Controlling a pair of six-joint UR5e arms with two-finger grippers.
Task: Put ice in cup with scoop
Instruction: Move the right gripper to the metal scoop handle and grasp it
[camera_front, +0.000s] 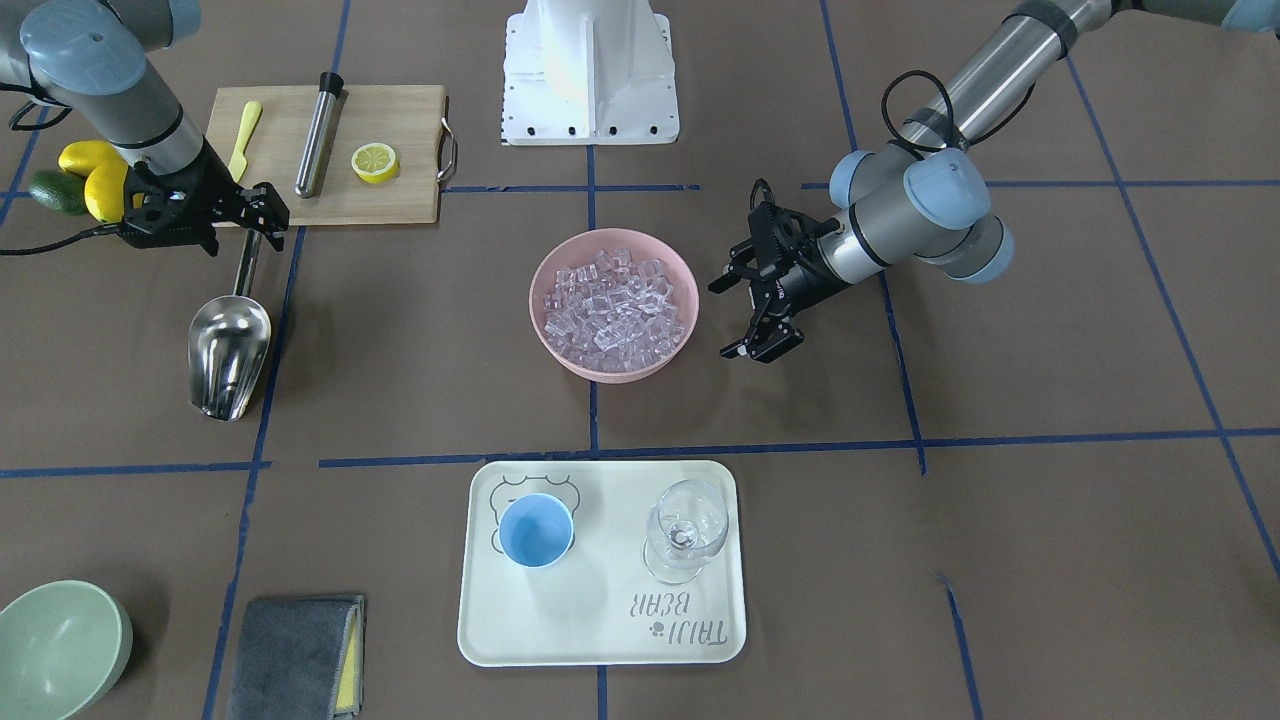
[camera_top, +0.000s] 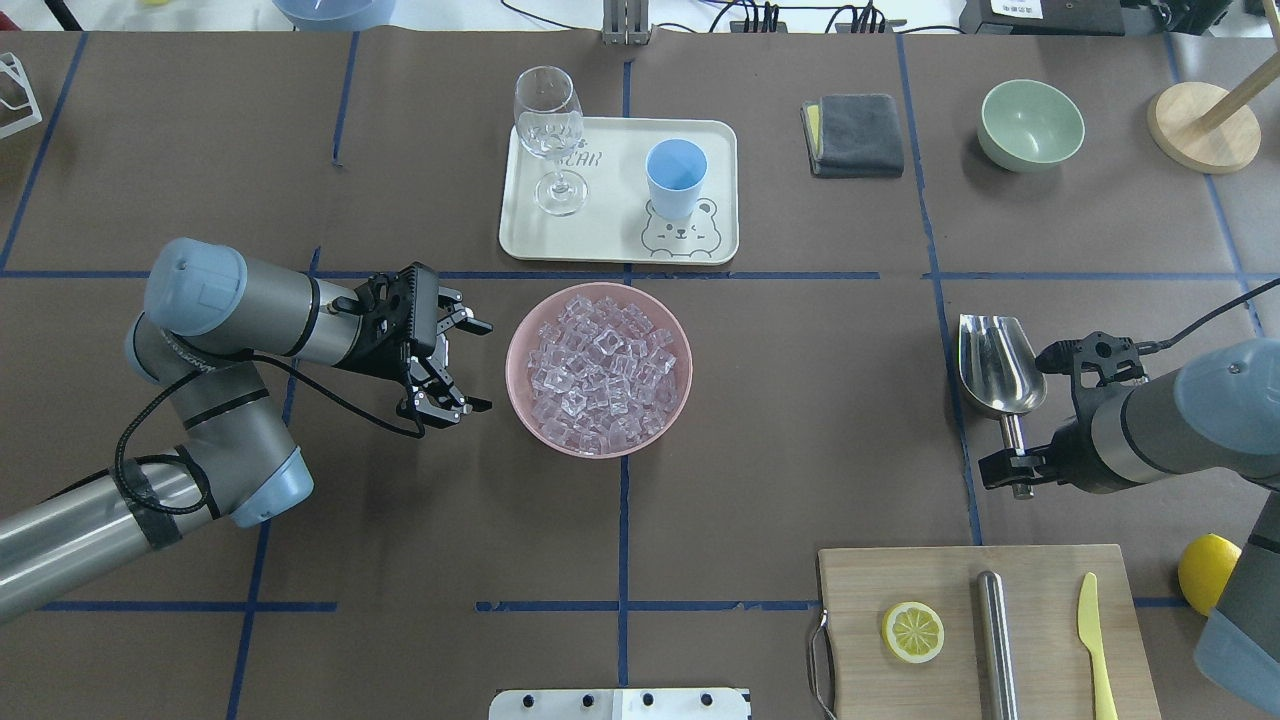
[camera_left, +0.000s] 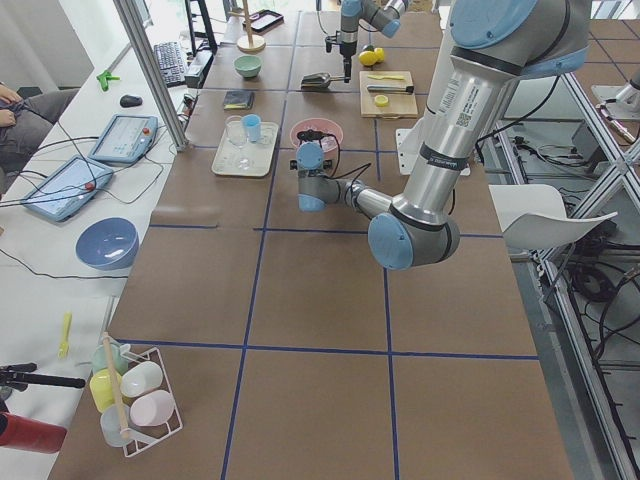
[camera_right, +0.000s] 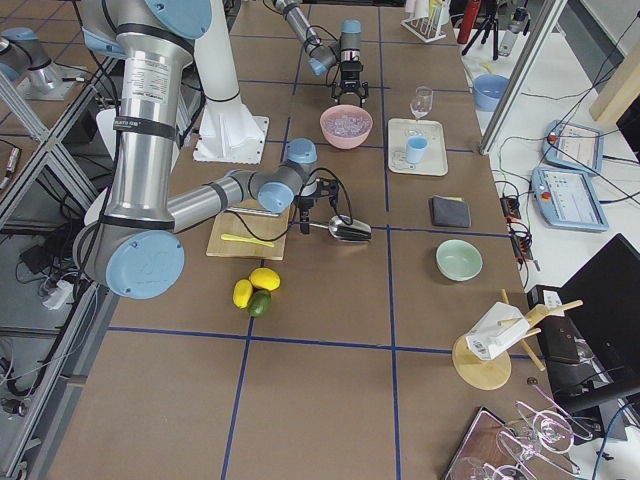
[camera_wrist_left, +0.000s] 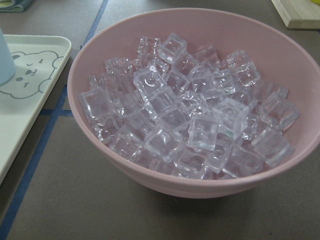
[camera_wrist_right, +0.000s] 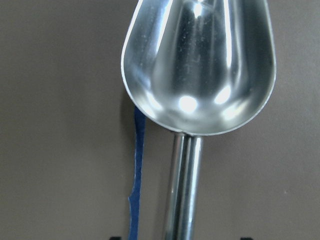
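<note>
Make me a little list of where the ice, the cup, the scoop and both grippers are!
ice: small clear cubes heaped in the round pink bowl
cup: small light-blue plastic cup, empty, upright on the white bear tray
scoop: shiny steel scoop, empty, lying on the table
left gripper: jaws open, beside the bowl
right gripper: jaws open, at the scoop's handle

Brown bench (camera_front: 420, 340), gridded with blue tape lines (camera_front: 700, 448). Soft pink bowl (camera_front: 613, 375); clear, glassy ice (camera_front: 615, 305). Light-blue cup (camera_front: 536, 530). Cream tray (camera_front: 600, 620) printed with a grey bear outline and grey lettering (upside down in the front-facing view). Mirror-bright silver scoop (camera_front: 229, 350). Pale green bowl (camera_front: 55, 650); dark grey cloth (camera_front: 295, 655) edged in yellow; yellow lemon slice (camera_front: 375, 162); pale wood board (camera_front: 400, 120).
</note>
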